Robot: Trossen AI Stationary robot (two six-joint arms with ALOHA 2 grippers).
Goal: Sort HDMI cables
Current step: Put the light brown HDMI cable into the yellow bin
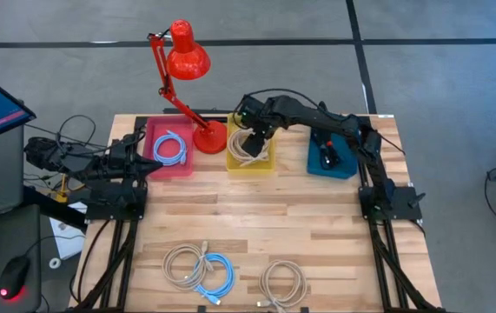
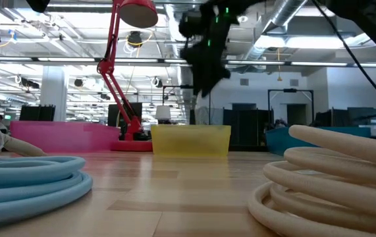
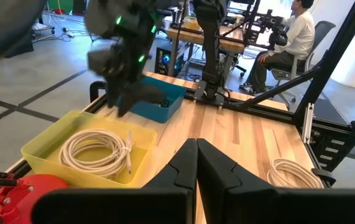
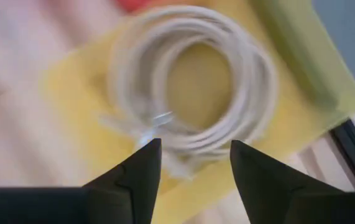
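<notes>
A beige coiled HDMI cable (image 4: 189, 81) lies flat in the yellow bin (image 1: 249, 161). My right gripper (image 4: 193, 155) hangs open just above it, fingers pointing down, nothing between them. A light blue coil (image 1: 170, 148) lies in the pink bin (image 1: 154, 165), and a black cable (image 1: 328, 156) in the blue bin (image 1: 330, 169). Near the table's front edge lie a beige coil (image 1: 182, 261), a light blue coil (image 1: 217, 276) overlapping it, and another beige coil (image 1: 284, 283). My left gripper (image 3: 196, 155) is shut and holds nothing, at the table's far left beside the pink bin.
A red desk lamp (image 1: 187, 52) stands with its base (image 1: 210, 136) between the pink and yellow bins, its arm leaning over the pink bin. Bare wood lies across the table's middle. A person (image 3: 295, 31) sits at a desk beyond the table.
</notes>
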